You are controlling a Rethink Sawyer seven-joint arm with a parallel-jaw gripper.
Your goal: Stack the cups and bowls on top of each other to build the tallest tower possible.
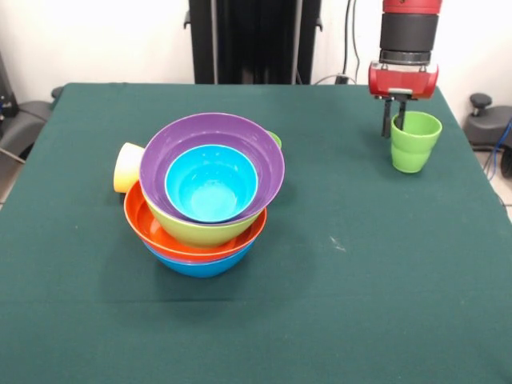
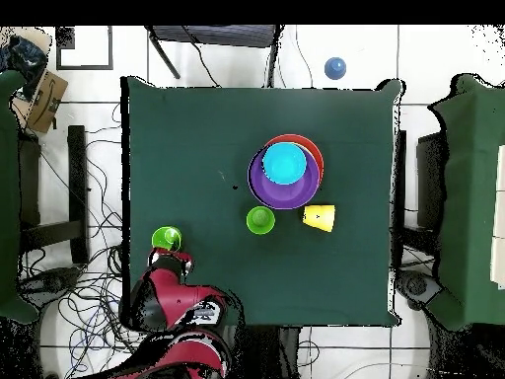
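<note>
One arm enters upper right of front view, gripper (image 1: 396, 120) vertical, fingers straddling rim of upright green cup (image 1: 415, 142); we cannot tell if clamped. Tower (image 1: 205, 200) left of centre: blue bowl (image 1: 200, 266) lowest, orange bowl (image 1: 152, 228), lime bowl (image 1: 200, 232), purple bowl (image 1: 200, 132), cyan bowl (image 1: 211, 184) innermost. Yellow cup (image 1: 128, 167) on side, touching stack's left. Green tablecloth (image 1: 360, 280). Overhead view: lime cup-like item (image 2: 260, 220) near stack.
</note>
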